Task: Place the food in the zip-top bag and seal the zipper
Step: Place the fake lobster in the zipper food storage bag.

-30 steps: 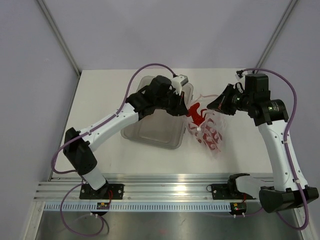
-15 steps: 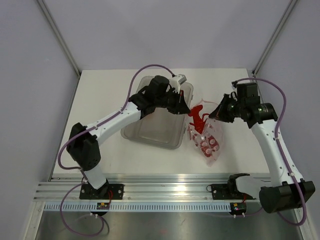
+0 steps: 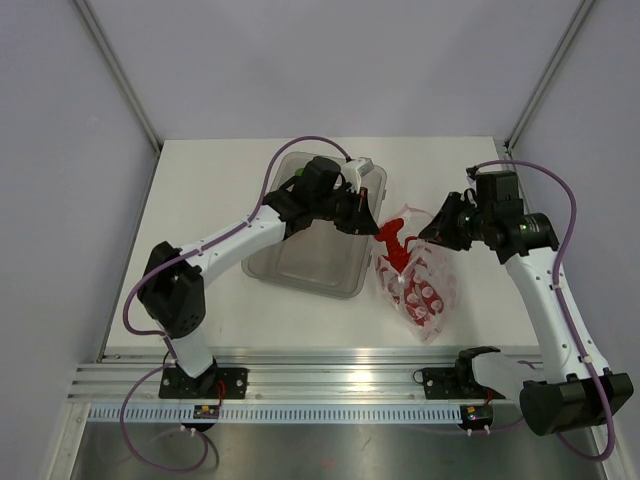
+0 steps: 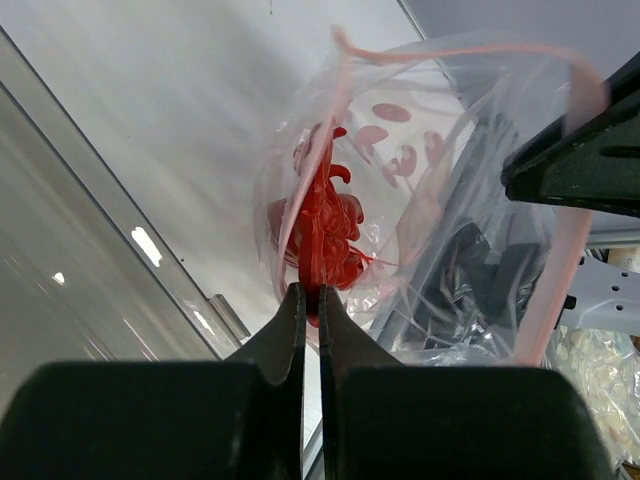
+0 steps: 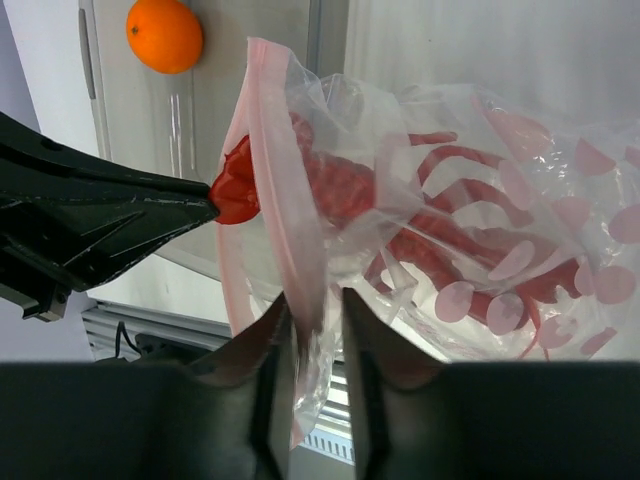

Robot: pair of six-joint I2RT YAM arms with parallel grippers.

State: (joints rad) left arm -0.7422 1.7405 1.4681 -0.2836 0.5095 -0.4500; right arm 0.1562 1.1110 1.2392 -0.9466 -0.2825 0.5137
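Note:
The red lobster (image 4: 322,220) lies mostly inside the clear zip-top bag (image 4: 450,190); only its tail sticks out of the mouth. My left gripper (image 4: 310,290) is shut on that tail, at the bag's mouth in the top view (image 3: 376,222). My right gripper (image 5: 310,300) is slightly open around the bag's mouth edge, with the pinkish zipper (image 5: 285,200) running up from its jaws. In the top view it (image 3: 432,232) holds the bag (image 3: 420,285) open on the right side. The orange fruit (image 5: 165,33) lies in the tray. The green pepper is mostly out of view.
The rigid clear tray (image 3: 300,265) stands left of the bag, under my left arm. The bag's lower end rests on the white table (image 3: 200,190) near the front rail (image 3: 330,380).
My right gripper has come down with the bag's edge. The bag has settled lower and stretched toward the front, and the lobster sits deeper in it. My left gripper has barely moved.

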